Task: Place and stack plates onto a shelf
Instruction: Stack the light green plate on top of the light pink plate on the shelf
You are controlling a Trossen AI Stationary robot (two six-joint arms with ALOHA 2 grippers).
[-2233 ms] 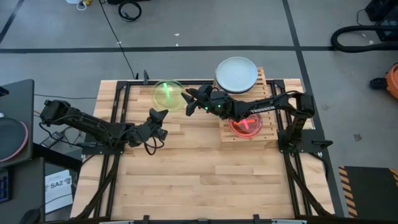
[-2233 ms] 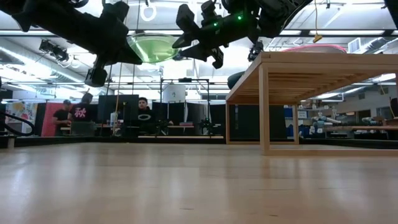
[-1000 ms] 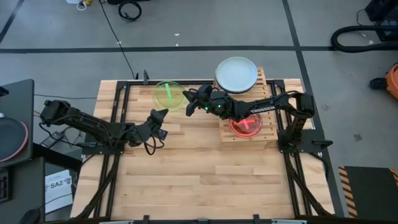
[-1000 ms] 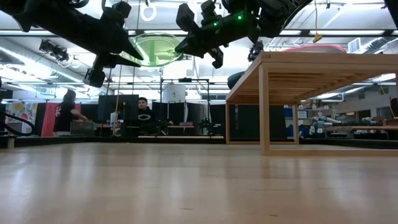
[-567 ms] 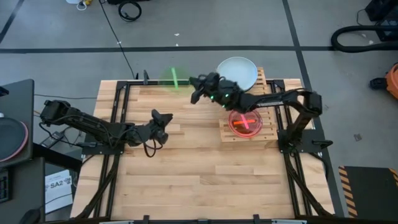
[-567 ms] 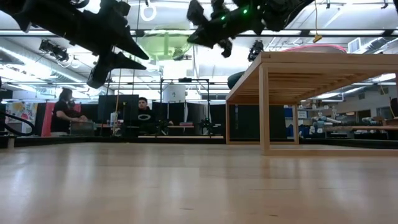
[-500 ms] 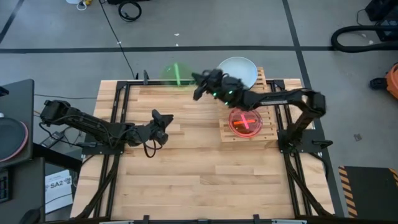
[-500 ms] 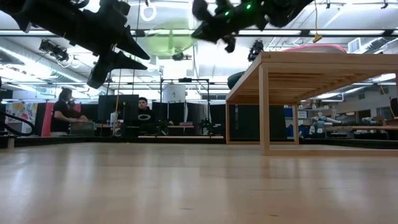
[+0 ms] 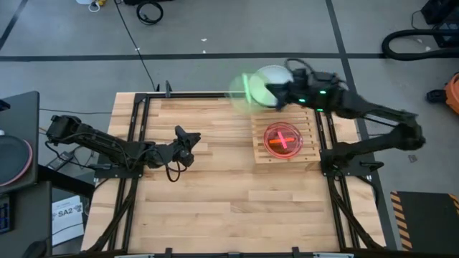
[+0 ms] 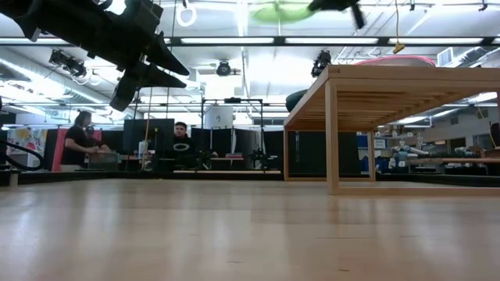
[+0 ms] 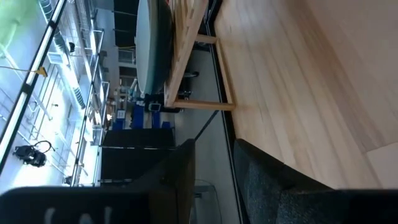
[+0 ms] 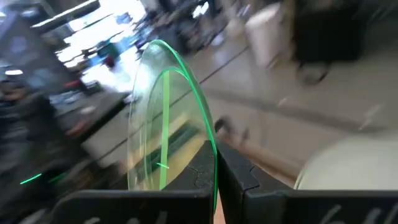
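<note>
My right gripper (image 9: 271,90) is shut on a translucent green plate (image 9: 247,87), high above the table's far edge, just left of the shelf (image 9: 310,123). In the low view the green plate (image 10: 277,12) is above the shelf top (image 10: 391,76). A pale grey plate (image 9: 274,72) lies on the shelf's far half and a pink plate (image 9: 282,138) on its near half. My left gripper (image 9: 188,140) hovers open over the table's left middle, its fingers (image 11: 168,186) with nothing between them. My right gripper pinches the green plate's rim (image 12: 211,146) between its two fingers, at the edge nearest the arm. The fingers come about level from the table's right. The plate reaches out beyond the fingertips toward the left, roughly level and lifted clear of table and shelf.
The wood-plank table (image 9: 215,208) lies bare in its middle and near part. Black frame rails (image 9: 136,107) run along its left and right sides. People (image 10: 82,140) are in the room beyond the far edge.
My right gripper has risen and swung toward the table's far right, carrying the green plate from over the far middle of the table up beside the pale grey plate. My left gripper has stayed in place and rolled about its own axis.
</note>
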